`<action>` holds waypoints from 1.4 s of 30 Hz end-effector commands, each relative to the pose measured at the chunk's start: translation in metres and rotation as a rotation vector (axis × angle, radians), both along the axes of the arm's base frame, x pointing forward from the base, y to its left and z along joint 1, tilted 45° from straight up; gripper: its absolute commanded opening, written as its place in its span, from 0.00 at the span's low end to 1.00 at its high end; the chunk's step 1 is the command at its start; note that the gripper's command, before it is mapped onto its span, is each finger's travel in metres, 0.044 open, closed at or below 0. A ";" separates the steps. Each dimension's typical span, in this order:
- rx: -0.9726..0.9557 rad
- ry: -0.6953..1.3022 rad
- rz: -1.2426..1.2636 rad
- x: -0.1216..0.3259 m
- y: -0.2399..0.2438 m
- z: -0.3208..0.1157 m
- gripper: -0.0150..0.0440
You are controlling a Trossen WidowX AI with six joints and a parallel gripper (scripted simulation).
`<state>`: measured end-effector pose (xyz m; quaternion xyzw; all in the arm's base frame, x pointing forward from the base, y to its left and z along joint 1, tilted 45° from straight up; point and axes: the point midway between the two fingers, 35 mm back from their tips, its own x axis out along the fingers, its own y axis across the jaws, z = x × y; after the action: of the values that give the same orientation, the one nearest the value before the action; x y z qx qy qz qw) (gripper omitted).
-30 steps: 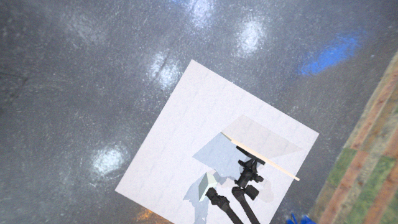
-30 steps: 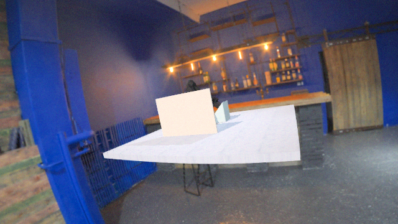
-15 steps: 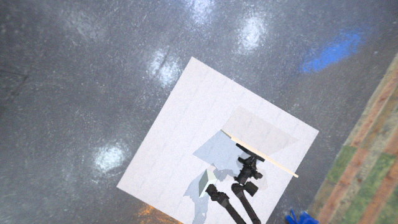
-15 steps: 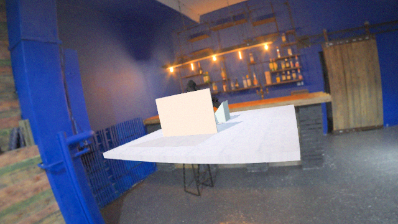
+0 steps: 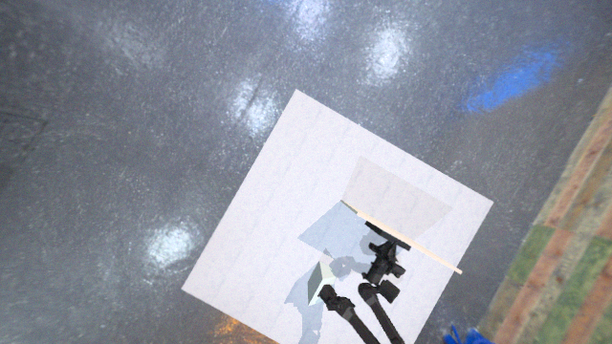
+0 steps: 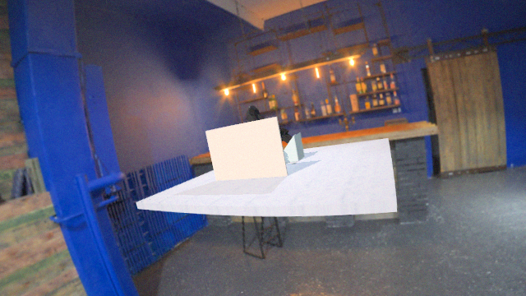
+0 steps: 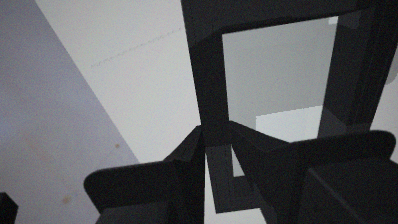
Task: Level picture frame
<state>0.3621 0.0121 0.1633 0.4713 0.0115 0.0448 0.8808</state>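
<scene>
The black picture frame (image 5: 378, 230) (image 7: 209, 75) stands close against the front of the upright wall panel (image 5: 435, 257) (image 6: 246, 152). In the wrist view its dark bars surround a grey inner area. My gripper (image 7: 214, 128) is shut on one bar of the frame, with a fingertip on each side of it. In the top view the gripper shows only as a small dark shape at the frame. In the exterior view the panel hides the frame and the fingers. The screw and the notched strip are hidden. I cannot tell from these views whether the frame is level.
A pale green wedge-shaped block (image 5: 326, 277) (image 6: 295, 151) stands on the white table (image 5: 268, 191) (image 6: 349, 181), beside the arm. The dark arm links (image 5: 360, 325) reach in from the table's near edge. The panel's edge stands upright across the table.
</scene>
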 end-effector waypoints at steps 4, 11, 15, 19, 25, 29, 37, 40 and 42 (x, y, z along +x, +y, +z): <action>-0.038 -0.004 -0.003 0.000 0.000 -0.001 0.25; -0.052 -0.006 -0.003 0.000 0.000 -0.001 0.25; -0.052 -0.006 -0.003 0.000 0.000 -0.001 0.25; -0.104 -0.010 -0.004 0.000 0.000 -0.001 0.25; -0.141 -0.014 -0.005 0.000 0.000 -0.001 0.25; -0.156 -0.015 -0.005 0.000 0.000 -0.001 0.25; -0.197 -0.019 -0.006 0.000 0.000 -0.001 0.25; -0.208 -0.020 -0.007 0.000 0.000 -0.001 0.25; -0.198 -0.019 -0.004 0.000 0.001 -0.001 0.30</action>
<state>0.3624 0.0127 0.1621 0.3810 0.0064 0.0461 0.9234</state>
